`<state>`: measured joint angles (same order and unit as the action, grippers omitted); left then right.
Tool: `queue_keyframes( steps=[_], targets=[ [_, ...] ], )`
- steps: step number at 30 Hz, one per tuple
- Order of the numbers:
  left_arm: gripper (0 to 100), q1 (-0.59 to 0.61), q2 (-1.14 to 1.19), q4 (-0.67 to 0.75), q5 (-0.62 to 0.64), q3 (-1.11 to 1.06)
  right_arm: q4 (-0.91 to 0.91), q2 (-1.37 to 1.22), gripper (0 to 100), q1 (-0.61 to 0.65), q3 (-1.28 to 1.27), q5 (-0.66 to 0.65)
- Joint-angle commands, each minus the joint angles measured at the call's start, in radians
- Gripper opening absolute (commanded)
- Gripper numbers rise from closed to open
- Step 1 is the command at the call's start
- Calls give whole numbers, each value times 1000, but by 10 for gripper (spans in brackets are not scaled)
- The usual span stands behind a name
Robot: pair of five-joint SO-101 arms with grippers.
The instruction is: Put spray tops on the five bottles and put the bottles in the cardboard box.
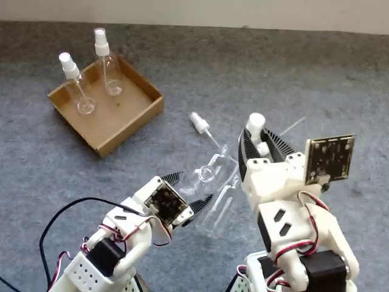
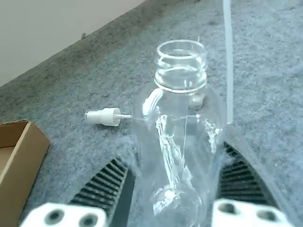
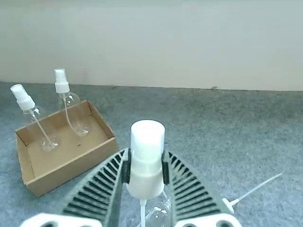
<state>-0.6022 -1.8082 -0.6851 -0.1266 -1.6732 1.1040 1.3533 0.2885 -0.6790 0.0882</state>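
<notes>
Now box (image 1: 131,129) holds two capped bottles (image 1: 111,74); left hand (image 1: 190,190) grips open bottle (image 2: 177,137), right hand (image 3: 145,165) spray top (image 3: 147,137).

The left gripper (image 2: 175,161) clasps a clear bottle (image 2: 177,127) between its ribbed black fingers (image 2: 106,182), and the bottle's threaded neck is open. A thin white tube (image 2: 228,61) hangs just beside that neck. Beyond the bottle a white spray top (image 2: 103,117) lies on the grey carpet (image 2: 94,66), near a cardboard box (image 2: 19,156) corner.

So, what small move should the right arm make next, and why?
Probably shift the right hand sideways so the tube of its spray top comes over the open neck of the bottle in the left hand. The bottle has no top yet, and the tube hangs beside the neck, not in it.
</notes>
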Motion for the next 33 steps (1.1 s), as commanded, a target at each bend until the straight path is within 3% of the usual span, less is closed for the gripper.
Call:
queue_keyframes(
  steps=[1,14,30,33],
  targets=[
    [126,-15,-18,-8,-34,-22,-31,39,11,-12,2,-5],
    [126,-5,-18,-35,-37,-22,-39,260,11,-12,-5,-5],
    [126,-4,-18,-35,-37,-22,-125,285,11,-7,47,-3],
    [126,-4,-18,-35,-37,-22,-125,285,11,64,54,-3]
  ],
)
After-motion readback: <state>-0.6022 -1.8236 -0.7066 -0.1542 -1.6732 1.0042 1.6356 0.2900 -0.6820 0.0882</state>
